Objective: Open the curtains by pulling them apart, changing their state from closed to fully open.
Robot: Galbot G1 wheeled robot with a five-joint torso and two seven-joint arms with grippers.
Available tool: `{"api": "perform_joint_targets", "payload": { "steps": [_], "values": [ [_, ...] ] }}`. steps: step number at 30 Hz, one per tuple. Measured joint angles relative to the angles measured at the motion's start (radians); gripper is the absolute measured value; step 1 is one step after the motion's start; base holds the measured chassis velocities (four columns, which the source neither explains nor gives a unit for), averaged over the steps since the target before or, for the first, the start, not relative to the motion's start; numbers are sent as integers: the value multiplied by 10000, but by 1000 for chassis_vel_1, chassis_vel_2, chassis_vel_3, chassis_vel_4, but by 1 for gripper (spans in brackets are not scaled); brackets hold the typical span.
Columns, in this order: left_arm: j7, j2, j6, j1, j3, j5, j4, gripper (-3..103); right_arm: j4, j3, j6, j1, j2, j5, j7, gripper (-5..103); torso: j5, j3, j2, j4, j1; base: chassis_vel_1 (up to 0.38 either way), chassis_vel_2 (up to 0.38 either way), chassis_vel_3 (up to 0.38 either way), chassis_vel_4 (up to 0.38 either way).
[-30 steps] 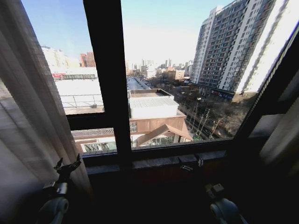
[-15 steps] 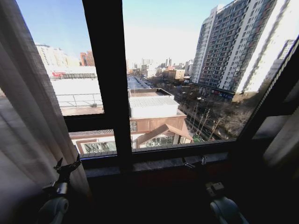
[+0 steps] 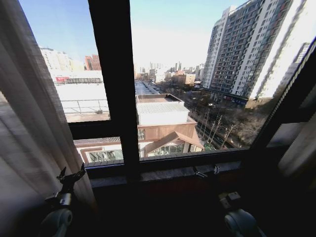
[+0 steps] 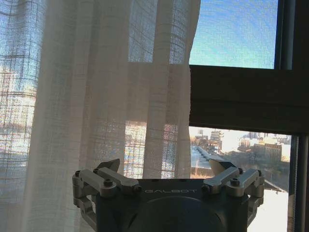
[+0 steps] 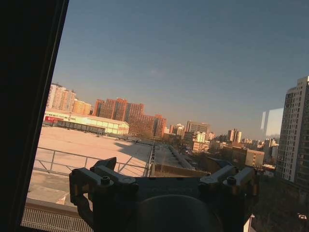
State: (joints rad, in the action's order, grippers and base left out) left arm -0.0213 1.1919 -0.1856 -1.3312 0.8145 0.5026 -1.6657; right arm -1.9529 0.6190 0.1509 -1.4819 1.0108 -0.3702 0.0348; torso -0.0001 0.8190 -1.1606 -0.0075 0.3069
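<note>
The left sheer cream curtain (image 3: 29,128) hangs gathered at the left side of the window, and a pale curtain panel (image 3: 298,145) stands in shadow at the far right. Bare glass lies between them. My left gripper (image 3: 71,174) is held low beside the left curtain's inner edge, open and empty. In the left wrist view the curtain (image 4: 96,96) hangs just ahead of the open left gripper (image 4: 166,166) without touching it. My right gripper (image 3: 207,172) sits low by the sill, open and empty, and in the right wrist view the right gripper (image 5: 164,165) faces bare glass.
A thick dark window frame post (image 3: 113,89) splits the glass, with a crossbar (image 3: 94,128) on the left pane. A dark sill (image 3: 158,174) runs below the glass. City buildings lie beyond the glass.
The head camera's picture has shifted slightly. The right gripper has drifted a little to the right along the sill. The left gripper and both curtains stay where they were.
</note>
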Motion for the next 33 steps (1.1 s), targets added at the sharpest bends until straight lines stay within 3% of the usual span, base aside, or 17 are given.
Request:
{"api": "perform_joint_targets", "payload": {
  "steps": [10,22,33],
  "values": [
    [0,0,0,0,-1,0,0,100,-209,234,-222,-201,-98,-424,112,100,0,0,0,0,0,0,0,0,0],
    [0,0,0,0,-1,0,0,100,331,-191,214,-53,588,130,128,100,0,1,0,0,1,0,0,0,0],
    [0,0,0,0,-1,0,0,100,417,-237,259,4,688,203,56,100,0,0,0,0,1,0,0,0,0]
  ]
}}
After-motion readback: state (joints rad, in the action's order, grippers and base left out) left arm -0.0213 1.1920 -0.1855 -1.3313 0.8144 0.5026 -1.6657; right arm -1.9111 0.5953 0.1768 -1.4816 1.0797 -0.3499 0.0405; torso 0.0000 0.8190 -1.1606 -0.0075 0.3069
